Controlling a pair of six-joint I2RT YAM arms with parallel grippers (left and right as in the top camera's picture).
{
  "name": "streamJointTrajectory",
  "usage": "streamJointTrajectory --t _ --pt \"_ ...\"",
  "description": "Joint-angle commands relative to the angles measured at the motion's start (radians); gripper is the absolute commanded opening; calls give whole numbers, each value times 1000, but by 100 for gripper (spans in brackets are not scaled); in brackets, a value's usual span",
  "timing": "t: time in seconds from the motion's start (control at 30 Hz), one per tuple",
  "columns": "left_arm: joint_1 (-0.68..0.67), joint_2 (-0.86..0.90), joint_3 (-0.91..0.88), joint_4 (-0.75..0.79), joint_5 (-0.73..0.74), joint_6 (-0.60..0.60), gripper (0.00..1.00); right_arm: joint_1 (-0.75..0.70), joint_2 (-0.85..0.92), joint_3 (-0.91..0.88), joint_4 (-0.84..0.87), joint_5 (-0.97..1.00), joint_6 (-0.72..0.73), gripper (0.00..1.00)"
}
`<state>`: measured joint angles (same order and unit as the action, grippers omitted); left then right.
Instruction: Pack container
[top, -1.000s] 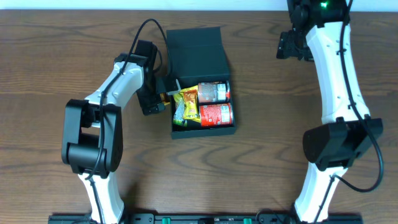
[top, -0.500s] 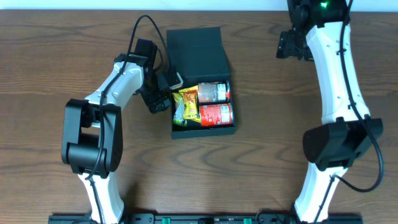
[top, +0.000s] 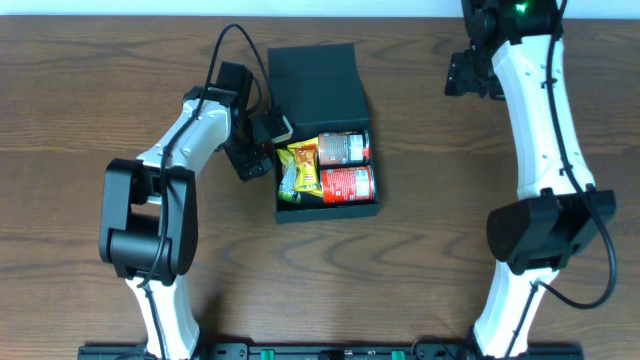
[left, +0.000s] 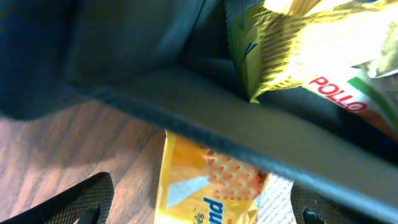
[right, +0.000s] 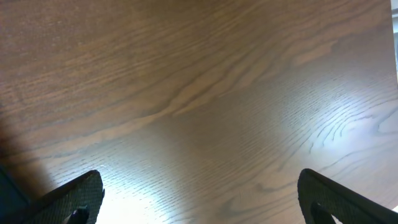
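Observation:
The container (top: 328, 212), a dark box with its flap lid (top: 315, 85) open toward the back, stands mid-table. Inside lie a red can, a silver-grey can and yellow packets (top: 300, 168). My left gripper (top: 268, 140) is open, low at the box's left wall. In the left wrist view a yellow cracker packet (left: 205, 186) lies on the table between the spread fingers (left: 196, 218), outside the box wall (left: 186, 106), and a yellow packet (left: 298, 43) shows inside. My right gripper (top: 468, 75) is open and empty over bare wood (right: 199, 205) at the back right.
The left arm's black cable (top: 225, 50) loops above the table beside the lid. Brown wooden tabletop (top: 420, 250) surrounds the box. The table's back edge (top: 120, 14) runs along the top.
My left gripper has moved a little back and right along the box's left wall. The yellow packet seen at its tip a second ago is now hidden overhead. The right arm has not moved.

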<state>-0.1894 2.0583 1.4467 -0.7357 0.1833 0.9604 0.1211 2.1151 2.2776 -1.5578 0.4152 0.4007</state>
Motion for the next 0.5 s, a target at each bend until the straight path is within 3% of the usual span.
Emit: streamJointTrajectory --t 0.0,0.13,0.37,0.47 --pt "8 50 -1 -4 -6 -15 92 -2 -18 17 -1 3 2 99" --pt "8 65 0 -3 -2 -15 89 -2 -18 17 -1 3 2 99" --pt "8 64 0 -3 -3 -15 63 -2 -18 17 -1 3 3 99" --pt "8 64 0 -4 -3 -19 63 -2 -18 17 -2 3 2 99"
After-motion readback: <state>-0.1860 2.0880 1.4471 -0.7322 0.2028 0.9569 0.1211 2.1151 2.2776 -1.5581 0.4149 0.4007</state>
